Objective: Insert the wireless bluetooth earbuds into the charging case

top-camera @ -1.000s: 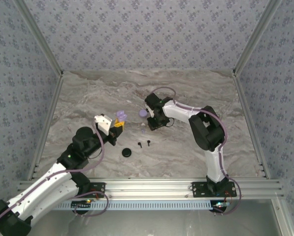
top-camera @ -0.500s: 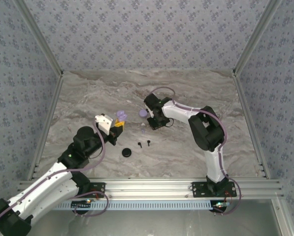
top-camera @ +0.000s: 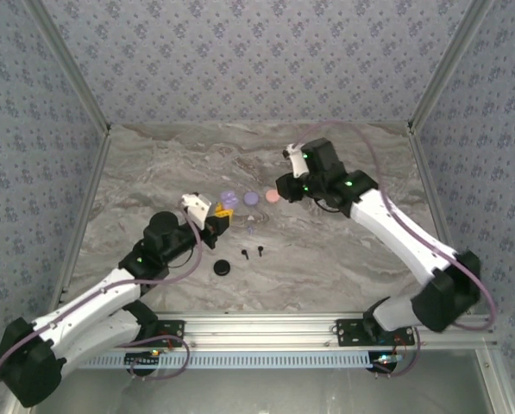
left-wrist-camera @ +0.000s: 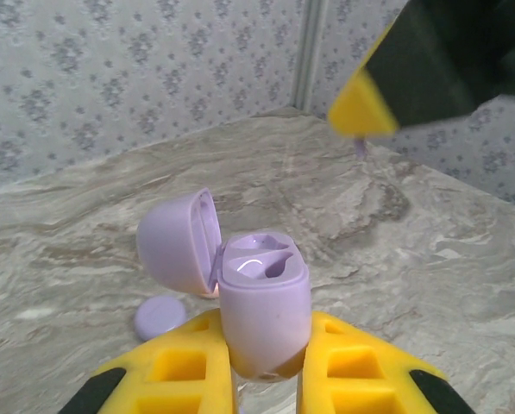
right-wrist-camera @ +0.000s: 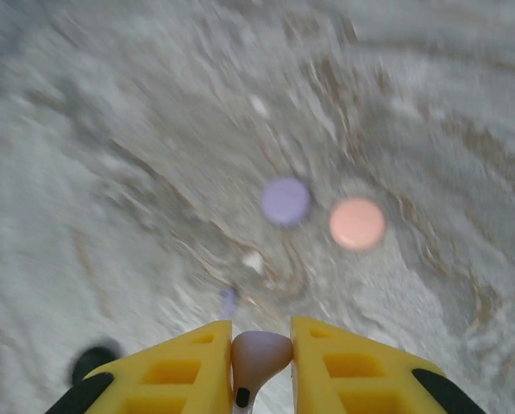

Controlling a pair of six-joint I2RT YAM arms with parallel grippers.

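R gripper (right-wrist-camera: pixel 261 335) w/ pinkish earbud (right-wrist-camera: pixel 259 355); L gripper (left-wrist-camera: pixel 266 321) w/ open lilac case (left-wrist-camera: pixel 261 289)

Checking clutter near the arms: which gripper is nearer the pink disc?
Right. The right gripper hangs close beside the pink disc; the left gripper is farther off, beyond the lilac disc.

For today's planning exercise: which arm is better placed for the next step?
Likely right: the right pincer grips a pale pink stemmed plastic earbud; the left pincer holds the open lilac plastic charging case.
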